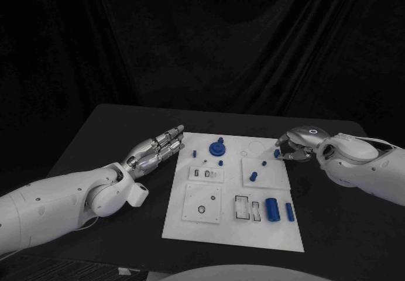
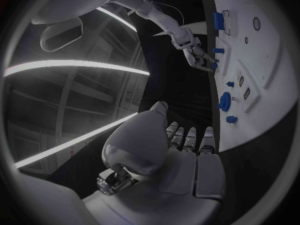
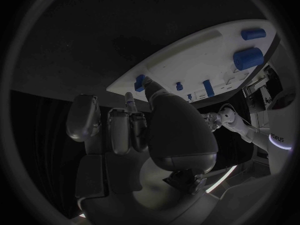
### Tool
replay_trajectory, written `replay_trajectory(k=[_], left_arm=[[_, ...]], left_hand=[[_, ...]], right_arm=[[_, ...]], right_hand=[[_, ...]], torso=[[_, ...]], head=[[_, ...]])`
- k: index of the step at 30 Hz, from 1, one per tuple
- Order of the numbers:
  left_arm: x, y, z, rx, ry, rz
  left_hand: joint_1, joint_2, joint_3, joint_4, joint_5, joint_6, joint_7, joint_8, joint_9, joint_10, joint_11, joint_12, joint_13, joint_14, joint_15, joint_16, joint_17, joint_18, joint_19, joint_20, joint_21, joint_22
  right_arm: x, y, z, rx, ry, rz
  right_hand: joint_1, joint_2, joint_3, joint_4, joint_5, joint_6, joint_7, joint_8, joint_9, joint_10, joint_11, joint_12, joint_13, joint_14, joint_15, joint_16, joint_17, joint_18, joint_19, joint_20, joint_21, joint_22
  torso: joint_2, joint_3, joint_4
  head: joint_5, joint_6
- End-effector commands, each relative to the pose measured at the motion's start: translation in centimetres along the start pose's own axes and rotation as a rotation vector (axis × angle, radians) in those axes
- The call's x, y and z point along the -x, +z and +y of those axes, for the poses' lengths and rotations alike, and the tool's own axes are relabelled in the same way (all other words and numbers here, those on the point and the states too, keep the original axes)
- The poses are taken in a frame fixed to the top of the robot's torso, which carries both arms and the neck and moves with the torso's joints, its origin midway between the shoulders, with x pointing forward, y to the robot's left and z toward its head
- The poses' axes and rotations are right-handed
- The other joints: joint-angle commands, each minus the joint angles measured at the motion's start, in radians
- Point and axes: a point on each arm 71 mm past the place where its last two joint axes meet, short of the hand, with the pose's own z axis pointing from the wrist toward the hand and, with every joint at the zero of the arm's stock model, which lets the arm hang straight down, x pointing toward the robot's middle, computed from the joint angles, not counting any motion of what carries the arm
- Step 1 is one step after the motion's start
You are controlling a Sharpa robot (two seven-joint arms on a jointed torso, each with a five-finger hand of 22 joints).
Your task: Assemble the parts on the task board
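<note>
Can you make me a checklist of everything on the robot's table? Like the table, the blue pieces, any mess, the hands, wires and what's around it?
Surface: black table, with the white task board in the middle.
Job's things: blue parts on the board, among them a large cylinder and a slimmer one lying near the front, a round knobbed piece and a small peg.
Clutter: nothing seen.
Hands: left hand open, fingers stretched out beside the board, holding nothing. Right hand curled at the board's far right edge, by a small blue part; cannot tell whether it grips it.
Cables: a thin wire along the right arm.
Surroundings: black curtain behind.
</note>
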Motion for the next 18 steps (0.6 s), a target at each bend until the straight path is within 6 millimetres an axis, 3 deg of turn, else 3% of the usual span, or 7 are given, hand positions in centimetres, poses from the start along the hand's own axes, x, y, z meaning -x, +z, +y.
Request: replay_trajectory(k=[1,5,18], left_arm=[[-0.15,0.06,-0.09,-0.016,-0.006,0.007],[-0.13,0.06,-0.06,-0.014,-0.007,0.007],[-0.09,0.08,0.0,-0.013,-0.007,0.007]], left_hand=[[0.008,-0.005,0.004,0.0,0.006,0.001,0.005,0.002,0.001,0.0,0.007,-0.003,-0.001,0.0,0.009,-0.004,-0.001,0.017,-0.001,0.007,-0.003,-0.002],[0.008,-0.005,0.004,0.0,0.006,0.001,0.005,0.002,0.001,0.0,0.007,-0.003,-0.001,0.0,0.009,-0.004,-0.001,0.017,-0.001,0.007,-0.003,-0.002],[0.008,-0.005,0.006,-0.002,0.007,0.0,0.005,0.002,0.001,0.0,0.008,-0.003,-0.001,0.0,0.01,-0.004,-0.001,0.017,-0.001,0.007,-0.003,-0.002]], right_arm=[[-0.18,-0.02,0.03,0.004,-0.003,0.0],[-0.24,0.05,0.08,0.008,-0.003,0.001],[-0.4,0.36,0.45,0.02,-0.004,0.007]], right_hand=[[0.01,0.005,-0.003,-0.002,0.02,0.009,-0.001,-0.001,0.003,0.086,0.006,0.0,0.242,0.079,0.006,-0.006,0.171,0.01,0.0,0.004,-0.005,0.131],[0.017,0.007,0.0,-0.005,0.056,0.019,-0.003,-0.001,0.005,0.086,0.005,-0.001,0.241,0.079,0.005,-0.007,0.17,0.01,0.001,0.004,-0.008,0.132],[0.027,0.007,0.009,-0.009,0.096,0.044,-0.004,0.005,0.012,0.086,0.004,0.0,0.242,0.079,0.004,-0.008,0.17,0.01,0.002,0.003,-0.012,0.133]], torso=[[0.0,-0.0005,0.0001],[0.0,-0.0003,0.0003],[0.0,-0.0004,0.0005]], head=[[0.0,-0.001],[-0.001,-0.002],[-0.002,-0.004]])
